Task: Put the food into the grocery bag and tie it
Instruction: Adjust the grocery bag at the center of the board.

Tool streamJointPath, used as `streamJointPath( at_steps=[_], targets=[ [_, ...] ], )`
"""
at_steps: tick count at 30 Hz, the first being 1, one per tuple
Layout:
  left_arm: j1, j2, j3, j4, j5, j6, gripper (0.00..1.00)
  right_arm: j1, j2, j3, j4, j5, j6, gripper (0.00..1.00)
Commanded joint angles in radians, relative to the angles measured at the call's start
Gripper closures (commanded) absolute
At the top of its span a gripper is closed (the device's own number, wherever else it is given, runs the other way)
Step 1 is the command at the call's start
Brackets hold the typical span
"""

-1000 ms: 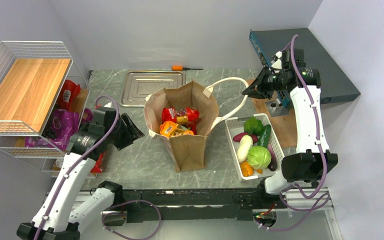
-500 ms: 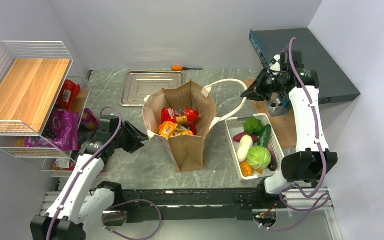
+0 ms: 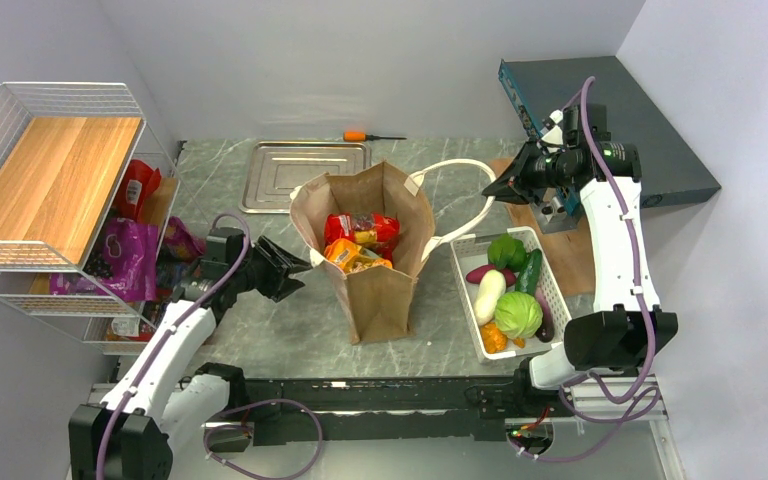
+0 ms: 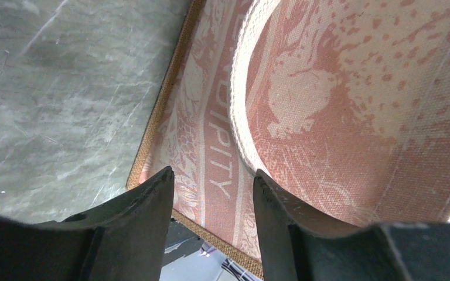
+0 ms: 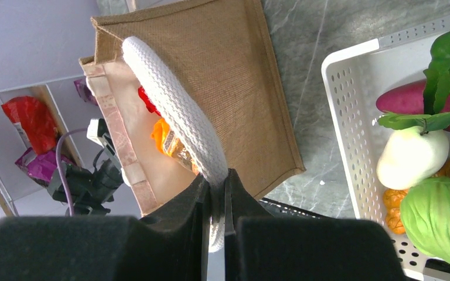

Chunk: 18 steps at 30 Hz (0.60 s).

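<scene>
While the right gripper point(image 5: 215, 193) is pinched shut on the white rope loop handle point(image 5: 176, 115) of the tall brown paper grocery bag point(image 3: 380, 295), the left gripper point(image 4: 211, 202) hangs half open and empty, fingers point(image 4: 140, 216) framing the bag's left edge, contact hard to call. Bag stands mid-table, bare grey marble tabletop point(image 3: 260, 330) on its left, white plastic basket point(image 3: 460, 270) just beside its right wall. Shiny orange and red snack packets point(image 3: 360, 232) show in the mouth; anything under them is hidden.
</scene>
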<state>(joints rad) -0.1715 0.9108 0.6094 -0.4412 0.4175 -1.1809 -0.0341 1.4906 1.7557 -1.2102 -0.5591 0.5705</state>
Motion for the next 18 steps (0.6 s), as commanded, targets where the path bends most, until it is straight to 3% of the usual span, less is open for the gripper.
streamJointPath(
  at_steps=[1, 11, 18],
  targets=[
    [0.004, -0.036, 0.002, 0.039, -0.022, -0.046, 0.45, -0.009, -0.039, -0.002, 0.024, -0.006, 0.020, 1.00],
    [0.004, -0.047, 0.004, 0.035, -0.071, -0.074, 0.46, -0.009, -0.035, -0.010, 0.031, -0.016, 0.023, 1.00],
    [0.002, -0.011, -0.031, 0.073, -0.020, -0.092, 0.48, -0.009, -0.032, -0.018, 0.036, -0.019, 0.025, 1.00]
  ],
)
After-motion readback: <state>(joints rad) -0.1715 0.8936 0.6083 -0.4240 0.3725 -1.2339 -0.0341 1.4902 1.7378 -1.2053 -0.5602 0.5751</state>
